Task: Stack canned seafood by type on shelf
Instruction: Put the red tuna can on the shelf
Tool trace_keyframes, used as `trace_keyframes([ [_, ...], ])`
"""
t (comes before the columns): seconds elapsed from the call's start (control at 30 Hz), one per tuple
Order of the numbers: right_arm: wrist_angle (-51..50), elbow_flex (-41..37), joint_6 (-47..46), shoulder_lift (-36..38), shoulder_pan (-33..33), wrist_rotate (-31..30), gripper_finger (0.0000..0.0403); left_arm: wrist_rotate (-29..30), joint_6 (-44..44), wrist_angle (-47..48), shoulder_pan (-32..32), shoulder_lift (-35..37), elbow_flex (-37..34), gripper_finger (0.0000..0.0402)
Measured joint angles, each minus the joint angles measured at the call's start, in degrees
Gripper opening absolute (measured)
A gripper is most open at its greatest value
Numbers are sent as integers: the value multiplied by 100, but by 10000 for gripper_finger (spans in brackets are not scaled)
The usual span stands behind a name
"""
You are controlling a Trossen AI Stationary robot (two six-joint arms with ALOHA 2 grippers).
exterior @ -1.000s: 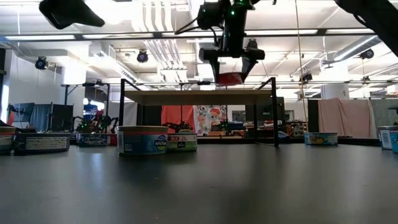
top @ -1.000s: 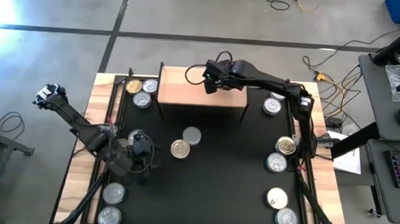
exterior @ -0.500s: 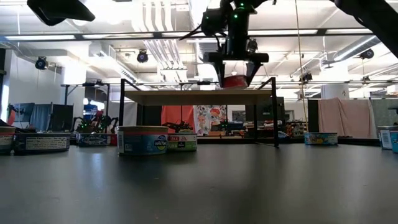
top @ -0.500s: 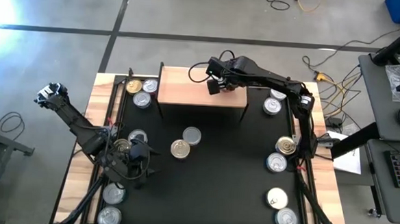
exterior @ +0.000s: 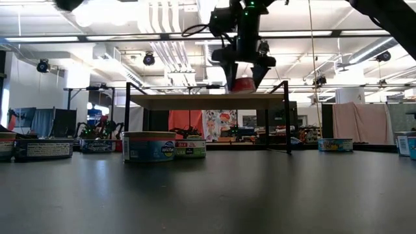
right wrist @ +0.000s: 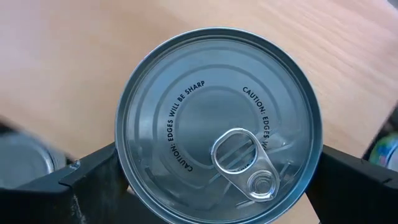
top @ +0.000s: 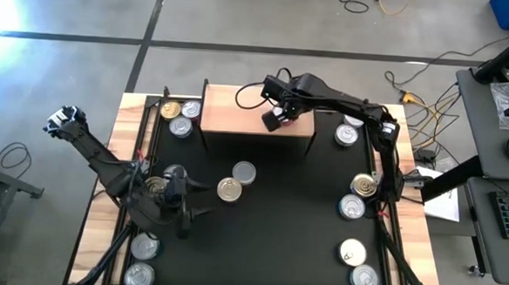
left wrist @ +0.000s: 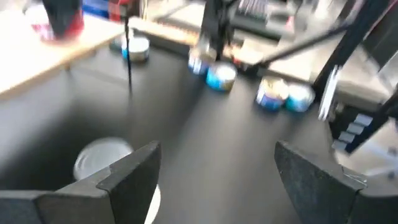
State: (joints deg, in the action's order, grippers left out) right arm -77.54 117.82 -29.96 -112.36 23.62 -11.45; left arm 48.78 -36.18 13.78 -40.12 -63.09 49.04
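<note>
My right gripper (top: 276, 119) hangs over the light-wood shelf (top: 239, 111), near its right end, shut on a red-sided, silver-lidded can (right wrist: 217, 106). In the low view that can (exterior: 242, 84) sits just above the board (exterior: 195, 101); whether its bottom touches it I cannot tell. My left gripper (top: 178, 204) is open with nothing between its fingers, raised over the mat's left side beside a gold-lidded can (top: 154, 185). Its wrist view shows a silver-lidded can (left wrist: 102, 158) below its fingers. Two more cans (top: 244, 172) (top: 228, 190) rest flat on the mat in front of the shelf. My right gripper has the can's round side wall (right wrist: 127, 177) between its two fingers (right wrist: 93, 180), one on each opposite side, spread wide. The fingers come from above, pointing steeply down. The can stays level, lid up, with its pull tab (right wrist: 239, 155) showing.
Three cans (top: 180, 121) stand at the mat's far left beside the shelf. Several more line the right edge (top: 352, 206) and the near left corner (top: 144, 246). The shelf's thin black legs (exterior: 128, 117) stand on the black mat (top: 276, 222). Cables lie on the floor beyond.
My right gripper has rolled about its own line with the can, staying over the shelf and shifting slightly toward the shelf's near edge. My left gripper has tipped upward and turned a little over the mat's left side, still open.
</note>
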Motion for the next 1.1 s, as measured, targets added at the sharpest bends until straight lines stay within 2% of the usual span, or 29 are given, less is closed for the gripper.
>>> trace_keyframes([
  [0.07, 0, 0, 534, 0, -82, -14, 400, -278, 420, -488, 175, 36, 2, 298],
  [0.13, 0, -2, 1032, 0, -167, -43, 400, -516, 652, -508, 401, 95, 143, 292],
  [0.3, 52, -4, 1901, 0, -274, -93, 400, -604, 1443, 483, 960, 304, 1040, 270],
  [0.43, 394, -17, 2275, 2, -153, -180, 400, -146, 2210, 1788, 1411, 411, 1820, 254],
  [0.57, 810, -20, 2568, 2, 108, -92, 400, 276, 2482, 2608, 1891, 483, 2252, 247],
  [0.63, 961, -20, 2646, 2, 188, -48, 400, 422, 2494, 2640, 2176, 514, 2266, 246],
  [0.77, 1092, -61, 2991, 4, 198, -52, 400, 1094, 2479, 2191, 2753, 512, 2049, 239],
  [0.83, 1183, -116, 3096, 4, 203, -34, 400, 1194, 2503, 2137, 3073, 430, 1993, 235],
  [0.9, 1476, -228, 3226, 7, 232, 62, 400, 833, 2520, 2138, 3410, 345, 1985, 232],
  [1.03, 2059, -493, 3539, 7, 361, 753, 400, -1276, 2705, 1669, 4271, 234, 2134, 231],
  [1.1, 2184, -582, 3628, 7, 400, 1002, 400, -2066, 2807, 1278, 4713, 191, 2165, 231],
])
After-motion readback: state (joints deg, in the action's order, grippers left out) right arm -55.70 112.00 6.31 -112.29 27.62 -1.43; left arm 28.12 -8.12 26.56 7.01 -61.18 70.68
